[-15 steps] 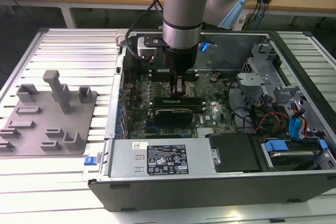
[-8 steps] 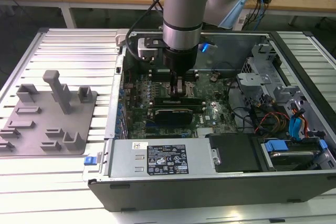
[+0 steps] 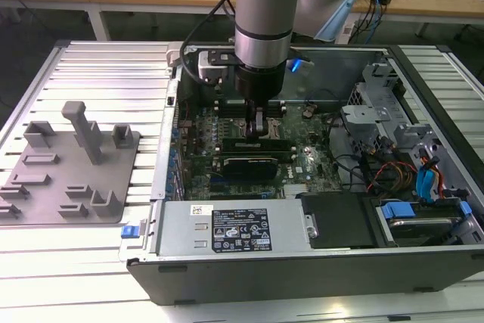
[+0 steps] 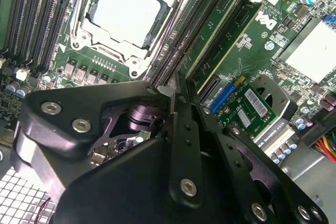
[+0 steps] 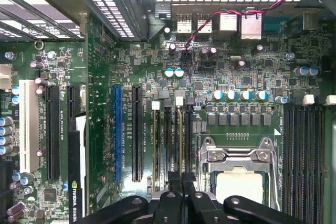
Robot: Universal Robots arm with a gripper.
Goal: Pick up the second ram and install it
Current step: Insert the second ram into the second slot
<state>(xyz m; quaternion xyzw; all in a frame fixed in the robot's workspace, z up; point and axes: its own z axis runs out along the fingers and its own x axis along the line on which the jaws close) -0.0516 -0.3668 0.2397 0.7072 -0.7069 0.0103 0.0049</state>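
The hand (image 5: 181, 183) is hanging low inside the open computer case (image 3: 302, 262). Its fingers are sitting almost together and appear to be pinching the top edge of the second ram (image 5: 181, 140). The stick is standing edge-up in a slot of the motherboard (image 5: 105, 51), just beside the processor socket (image 5: 239, 182) and well in from the board's edges. It is looking light, stiff and brittle. Gripping the bare top edge mid-length, clear of the chips, is probably safest.

Green motherboard (image 3: 227, 134) with black slots (image 5: 136, 129) and one blue slot (image 5: 117, 129). Matte black gripper (image 3: 258, 125) under a silver arm (image 3: 262, 43) capped pale blue. Plain grey fixture plate (image 3: 45, 187) at the exterior view's left, on a white ribbed table (image 3: 113, 73). Black label (image 3: 240, 234) with white print, lower centre.
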